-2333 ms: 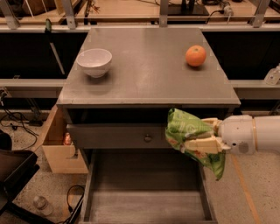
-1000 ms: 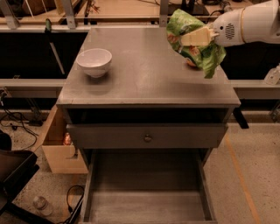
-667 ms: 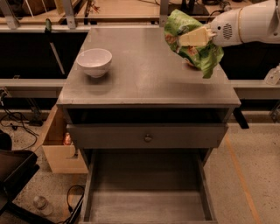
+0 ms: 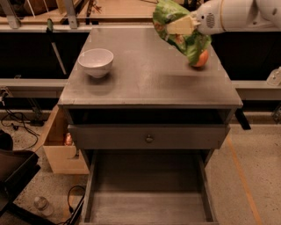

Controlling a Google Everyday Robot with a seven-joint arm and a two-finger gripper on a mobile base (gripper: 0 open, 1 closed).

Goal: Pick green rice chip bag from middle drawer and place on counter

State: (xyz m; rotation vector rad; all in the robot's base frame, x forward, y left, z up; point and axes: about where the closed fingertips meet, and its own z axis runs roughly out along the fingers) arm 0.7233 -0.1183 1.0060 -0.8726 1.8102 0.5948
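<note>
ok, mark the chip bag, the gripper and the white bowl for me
green rice chip bag (image 4: 192,45), camera view, lower green foil.
gripper (image 4: 174,27), camera view, fingertip end, clamped on the bag above the far right of the counter (image 4: 149,79).
white bowl (image 4: 95,68), camera view, outer wall.

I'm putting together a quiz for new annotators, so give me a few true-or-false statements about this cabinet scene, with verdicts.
1. The gripper is shut on the crinkled light-green foil snack bag. True.
2. The bag lies flat on the matte grey counter. False: the gripper holds it up over the counter's back right part.
3. The white bowl stands on the counter's left side. True.
4. The round orange fruit lies in the pulled-out grey wooden drawer tray. False: it sits on the counter, partly hidden by the bag.
</note>
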